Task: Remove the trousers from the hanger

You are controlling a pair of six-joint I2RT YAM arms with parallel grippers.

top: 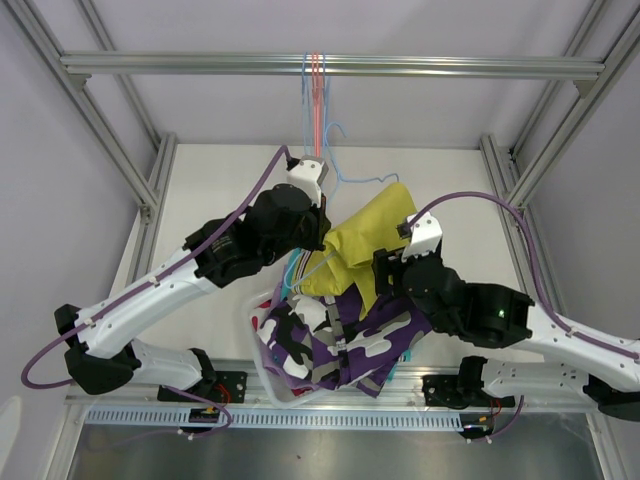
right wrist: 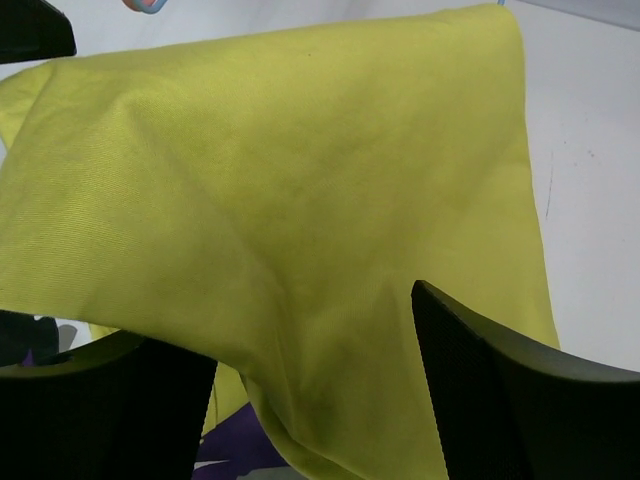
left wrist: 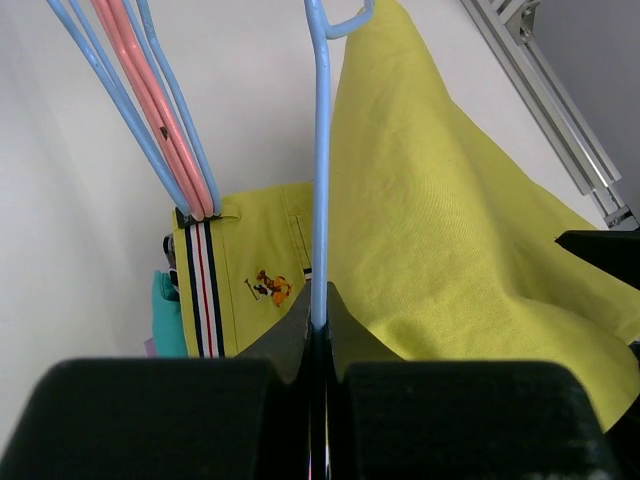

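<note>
The mustard yellow shorts (top: 365, 238) hang over a light blue hanger (left wrist: 320, 150) above the table. My left gripper (top: 320, 222) is shut on that hanger's wire, seen in the left wrist view (left wrist: 320, 318), with the yellow shorts (left wrist: 450, 250) and their striped side band just beyond. My right gripper (top: 387, 262) is at the shorts' lower right side. In the right wrist view its fingers (right wrist: 500, 400) stand wide apart, and the yellow cloth (right wrist: 280, 200) drapes down between them. The camouflage shorts (top: 345, 340) lie in a basket below. A strip of teal cloth (left wrist: 168, 312) shows beside the yellow shorts.
Empty pink and blue hangers (top: 315, 90) hang from the top rail (top: 200, 64); they also show in the left wrist view (left wrist: 150, 110). A white basket (top: 252, 312) with clothes sits at the table's near edge. Aluminium frame posts (top: 505, 175) stand on both sides.
</note>
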